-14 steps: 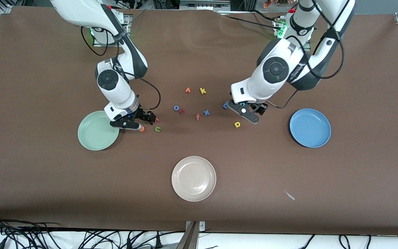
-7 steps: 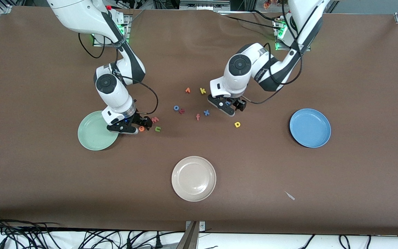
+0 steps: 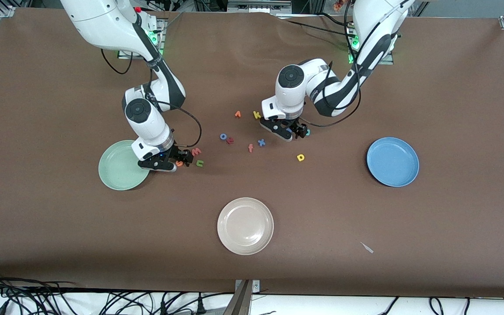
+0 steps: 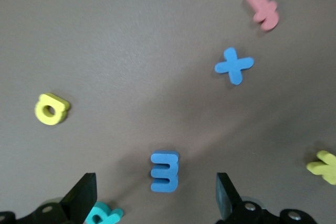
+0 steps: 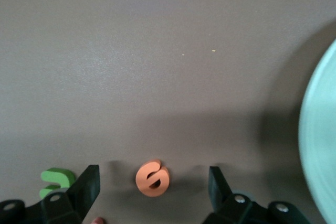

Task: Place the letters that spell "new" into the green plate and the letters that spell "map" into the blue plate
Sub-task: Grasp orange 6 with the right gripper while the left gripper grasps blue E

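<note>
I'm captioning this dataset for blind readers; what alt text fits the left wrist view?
The left claw, open, hangs low over a brown table with a blue m lying between its fingers. A teal p lies beside one finger; a yellow a, blue x, pink f and yellow k are scattered around.

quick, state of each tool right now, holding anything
Left tool: open, holding nothing, around the blue m.
Right tool: open, holding nothing, around the orange e.
</note>
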You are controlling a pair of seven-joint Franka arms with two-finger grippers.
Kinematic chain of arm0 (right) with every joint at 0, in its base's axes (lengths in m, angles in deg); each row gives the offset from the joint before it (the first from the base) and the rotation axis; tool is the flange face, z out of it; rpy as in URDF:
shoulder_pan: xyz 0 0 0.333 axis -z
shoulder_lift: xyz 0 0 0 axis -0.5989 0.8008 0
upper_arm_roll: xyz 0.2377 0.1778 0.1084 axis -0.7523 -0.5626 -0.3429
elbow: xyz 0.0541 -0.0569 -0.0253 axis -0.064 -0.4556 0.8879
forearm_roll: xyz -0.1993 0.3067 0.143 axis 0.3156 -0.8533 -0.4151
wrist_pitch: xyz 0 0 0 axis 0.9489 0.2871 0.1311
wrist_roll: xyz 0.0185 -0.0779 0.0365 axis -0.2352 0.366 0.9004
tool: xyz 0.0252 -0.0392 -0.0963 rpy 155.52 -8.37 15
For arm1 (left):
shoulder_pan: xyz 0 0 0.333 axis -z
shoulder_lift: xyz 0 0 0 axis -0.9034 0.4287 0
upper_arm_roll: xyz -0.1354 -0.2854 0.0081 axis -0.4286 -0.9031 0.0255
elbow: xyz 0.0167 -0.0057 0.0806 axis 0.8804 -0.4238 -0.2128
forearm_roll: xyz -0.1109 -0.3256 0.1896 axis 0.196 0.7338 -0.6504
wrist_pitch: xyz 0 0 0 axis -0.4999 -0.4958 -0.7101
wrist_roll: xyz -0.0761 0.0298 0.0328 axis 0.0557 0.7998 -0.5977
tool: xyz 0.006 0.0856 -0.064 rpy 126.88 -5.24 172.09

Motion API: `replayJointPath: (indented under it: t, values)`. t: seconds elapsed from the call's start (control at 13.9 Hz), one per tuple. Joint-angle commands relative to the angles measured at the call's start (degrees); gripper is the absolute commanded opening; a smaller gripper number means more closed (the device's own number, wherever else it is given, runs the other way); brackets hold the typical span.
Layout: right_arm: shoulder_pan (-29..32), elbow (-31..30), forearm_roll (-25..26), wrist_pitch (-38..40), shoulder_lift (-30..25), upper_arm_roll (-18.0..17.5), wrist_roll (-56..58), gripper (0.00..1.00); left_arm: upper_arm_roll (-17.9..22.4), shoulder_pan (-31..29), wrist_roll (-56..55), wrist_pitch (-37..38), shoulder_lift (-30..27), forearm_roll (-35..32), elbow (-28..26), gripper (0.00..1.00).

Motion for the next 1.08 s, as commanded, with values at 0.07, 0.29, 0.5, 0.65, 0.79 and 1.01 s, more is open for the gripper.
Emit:
replayJointPath:
  t: [0.07,0.29,0.5,0.65,0.79,1.01]
  values:
    - [-1.02,0.67,1.06,-2.72,2.12,0.12,-1.02,0.83,0.13,0.63,-4.06,-0.78,2.62,-5.01,1.10,1.00]
    - [-1.02,0.75,1.06,-2.72,2.12,0.12,-0.84,0.66,0.22,0.63,-4.06,-0.78,3.15,-5.10,1.18,0.85]
    - [-0.94,0.75,1.06,-2.72,2.12,0.12,-0.58,0.51,0.22,0.54,-4.06,-0.78,3.85,-5.10,1.53,0.65]
    - [-0.94,0.75,1.06,-2.72,2.03,0.12,-0.49,0.41,0.22,0.36,-3.97,-0.78,4.29,-5.19,1.89,0.50]
    - [-0.94,0.75,1.06,-2.72,2.03,0.12,-0.49,0.31,0.22,0.28,-3.97,-0.78,4.29,-5.19,1.89,0.26]
    - [-0.94,0.75,1.06,-2.63,1.94,0.21,-0.14,0.21,0.31,-0.08,-3.89,-0.78,4.64,-5.19,1.97,0.09]
